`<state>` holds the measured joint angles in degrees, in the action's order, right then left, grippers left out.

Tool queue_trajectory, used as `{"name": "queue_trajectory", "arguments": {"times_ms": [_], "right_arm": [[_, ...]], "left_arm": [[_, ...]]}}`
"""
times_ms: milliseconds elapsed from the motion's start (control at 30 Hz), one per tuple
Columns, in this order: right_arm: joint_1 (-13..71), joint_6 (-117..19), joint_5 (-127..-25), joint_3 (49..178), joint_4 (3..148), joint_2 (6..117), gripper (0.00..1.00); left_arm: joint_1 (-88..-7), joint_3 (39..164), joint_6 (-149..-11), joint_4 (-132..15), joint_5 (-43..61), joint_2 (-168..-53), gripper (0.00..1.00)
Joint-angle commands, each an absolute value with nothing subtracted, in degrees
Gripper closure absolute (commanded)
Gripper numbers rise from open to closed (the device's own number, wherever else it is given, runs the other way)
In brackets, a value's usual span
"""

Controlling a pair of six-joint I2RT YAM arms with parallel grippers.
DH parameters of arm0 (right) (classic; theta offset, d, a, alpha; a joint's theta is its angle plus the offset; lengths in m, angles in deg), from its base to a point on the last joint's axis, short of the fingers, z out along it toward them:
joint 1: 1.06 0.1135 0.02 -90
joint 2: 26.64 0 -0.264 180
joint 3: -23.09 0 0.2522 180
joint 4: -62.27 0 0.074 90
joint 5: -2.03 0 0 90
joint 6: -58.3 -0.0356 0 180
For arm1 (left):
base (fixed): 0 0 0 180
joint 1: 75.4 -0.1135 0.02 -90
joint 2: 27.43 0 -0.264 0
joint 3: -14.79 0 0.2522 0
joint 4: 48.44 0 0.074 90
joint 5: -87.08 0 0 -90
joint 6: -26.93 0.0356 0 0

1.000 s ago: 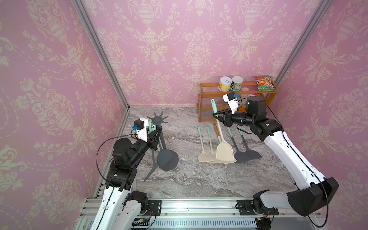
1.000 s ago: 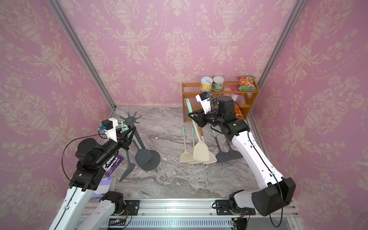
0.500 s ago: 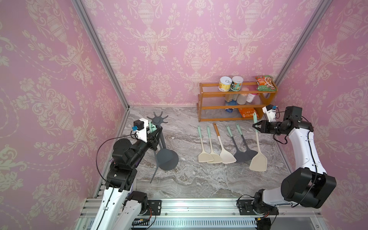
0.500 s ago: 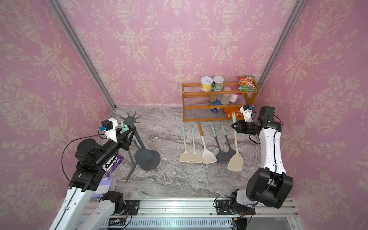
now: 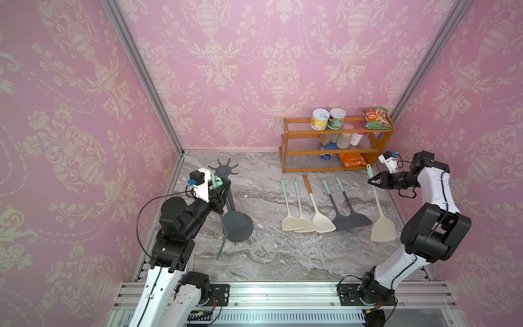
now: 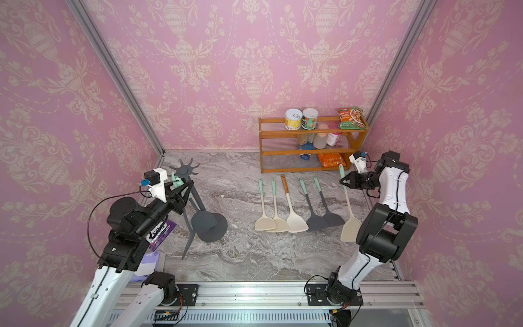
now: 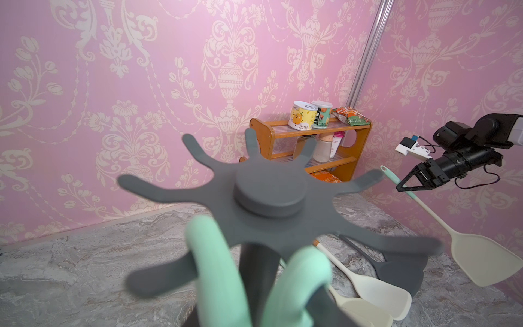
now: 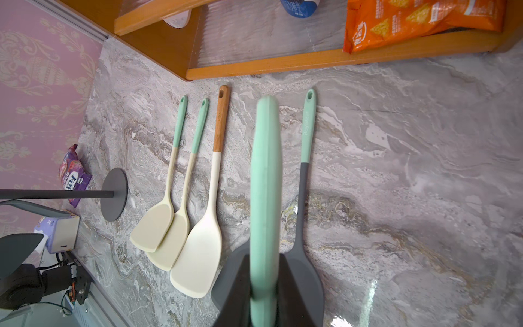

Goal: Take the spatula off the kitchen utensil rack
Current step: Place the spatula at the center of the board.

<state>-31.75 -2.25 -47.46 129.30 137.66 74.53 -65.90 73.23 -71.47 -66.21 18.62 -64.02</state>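
Right pincer (image 5: 370,181) is clamping shut on the mint handle of a cream spatula (image 5: 383,230), which is hanging blade-down by the table's (image 5: 283,263) right edge, just beside the row of five (image 5: 321,222). Rack (image 5: 226,170) is standing near the left wall. Left pincer (image 5: 225,186) is crowding the mint handles (image 7: 212,254) hooked on its crown; whether it is gripping, cannot tell. Bare marble is lying between rack and row.
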Motion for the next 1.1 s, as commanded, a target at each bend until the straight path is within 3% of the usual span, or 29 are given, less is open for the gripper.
{"name": "queue_trajectory", "arguments": {"times_ms": [0, 367, 1067], "right_arm": [[-32.61, 0.96, -49.98, 132.63, 137.64, 74.91, 1.00], [-32.89, 2.12, -55.88, 133.70, 134.10, 81.58, 1.00], [-31.83, 5.84, -44.44, 143.32, 128.70, 97.94, 1.00]], "left_arm": [[-66.36, 73.99, -70.36, -65.98, 17.46, -64.80, 0.66], [-66.39, 74.43, -69.75, -66.93, 17.12, -64.65, 0.66], [-66.27, 75.48, -68.34, -68.99, 15.86, -66.67, 0.65]]}}
